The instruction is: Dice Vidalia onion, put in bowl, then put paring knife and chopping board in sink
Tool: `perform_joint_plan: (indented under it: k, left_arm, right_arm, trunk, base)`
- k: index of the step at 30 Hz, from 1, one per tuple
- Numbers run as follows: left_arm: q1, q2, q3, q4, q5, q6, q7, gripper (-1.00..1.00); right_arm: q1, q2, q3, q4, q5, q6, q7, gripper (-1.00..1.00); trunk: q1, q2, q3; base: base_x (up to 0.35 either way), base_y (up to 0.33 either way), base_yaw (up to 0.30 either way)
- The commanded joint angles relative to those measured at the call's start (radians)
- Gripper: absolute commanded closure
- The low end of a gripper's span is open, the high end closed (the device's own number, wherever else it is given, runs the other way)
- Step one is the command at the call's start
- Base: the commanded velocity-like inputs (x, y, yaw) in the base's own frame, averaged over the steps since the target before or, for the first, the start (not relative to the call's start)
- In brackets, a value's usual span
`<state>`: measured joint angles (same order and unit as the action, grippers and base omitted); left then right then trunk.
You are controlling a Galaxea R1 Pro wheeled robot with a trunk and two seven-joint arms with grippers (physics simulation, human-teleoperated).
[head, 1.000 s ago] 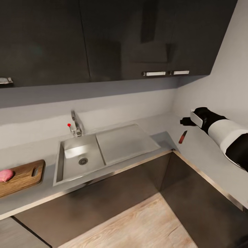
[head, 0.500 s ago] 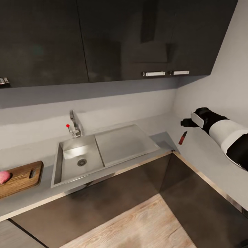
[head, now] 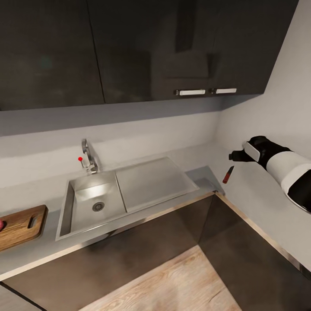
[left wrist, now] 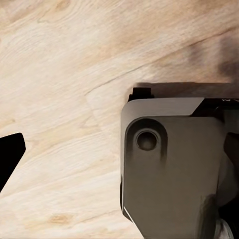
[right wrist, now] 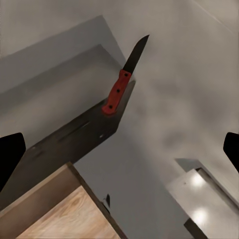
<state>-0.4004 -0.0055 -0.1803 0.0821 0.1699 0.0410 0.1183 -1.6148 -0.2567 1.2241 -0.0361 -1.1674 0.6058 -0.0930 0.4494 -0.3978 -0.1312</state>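
Onion (head: 1, 224) peeks in as a pink sliver at the far left edge of our head view, sitting on the chopping board (head: 19, 226), which lies on the grey countertop (head: 47, 239) with its handle slot toward the sink (head: 86, 206). Next we see the steel basin with its round drain, the chrome tap (head: 87, 157) with the red dot behind it, and the flat drainboard to its right. Past the inner corner of the counter lies the paring knife (head: 227, 174), red handle toward us and dark blade pointing away. Just beyond it hovers our right gripper (head: 235, 155), above the counter and apart from the knife; our right wrist view shows the knife (right wrist: 122, 82) between the two finger edges, which stand spread wide. Our left wrist view looks down on pale wood floor (left wrist: 59, 99); whether that hand is spread or pressed together we cannot tell.
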Motion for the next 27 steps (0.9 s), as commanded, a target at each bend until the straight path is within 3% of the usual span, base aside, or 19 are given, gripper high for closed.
perform_joint_plan:
  k: [1, 27]
  left_arm:
    - [-0.001, -0.001, -0.008, 0.002, 0.01, 0.002, 0.001, -1.0]
    - [-0.001, -0.001, -0.008, 0.002, 0.01, 0.002, 0.001, -1.0]
  right_arm:
    - [-0.001, -0.002, 0.005, -0.004, -0.011, 0.005, -0.009, -1.0]
    - [0.014, -0.002, 0.005, -0.004, -0.012, 0.005, -0.002, -1.0]
  trunk:
    - [0.001, -0.002, -0.003]
    - [0.001, -0.002, -0.041]
  base:
    - [0.006, -0.005, 0.0]
    - [0.084, -0.073, 0.0]
